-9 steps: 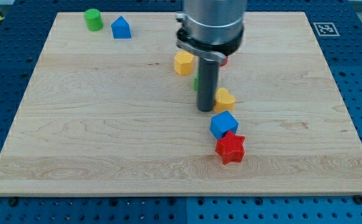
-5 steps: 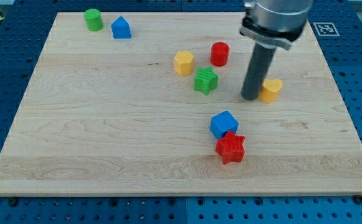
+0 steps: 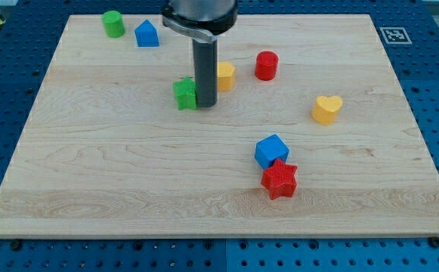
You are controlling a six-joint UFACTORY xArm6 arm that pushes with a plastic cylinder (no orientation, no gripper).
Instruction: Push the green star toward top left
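Pale wooden boards make up the surface (image 3: 128,174), which sits on a blue perforated base with a small printed marker at the view's top right corner. No jaws exist on this rig, so nothing is clenched or released; the arm ends in a dark rod, and my tip (image 3: 206,104) stands on the wood touching the right side of the green star (image 3: 185,94). That placement suits the task: contact from the view's right drives the star leftward, though a push toward the top left would, I judge, want the tip somewhat lower on the star's right flank so the force also carries upward. The green star lies a little left of the board's centre, in the upper half, with open wood between it and the top left corner. Just behind the rod, on the view's right, a yellow block (image 3: 225,75) is partly hidden, its shape hard to make out; it looks near the rod but I cannot tell whether they touch. A red cylinder (image 3: 265,66) stands farther right. Near the top left, a green cylinder (image 3: 113,23) and a blue house-shaped block (image 3: 147,34) sit close together, roughly where the star is headed, so a long push could crowd them. A yellow heart (image 3: 326,109), a blue cube (image 3: 271,151) and a red star (image 3: 279,179) lie well apart on the right, the last two touching.
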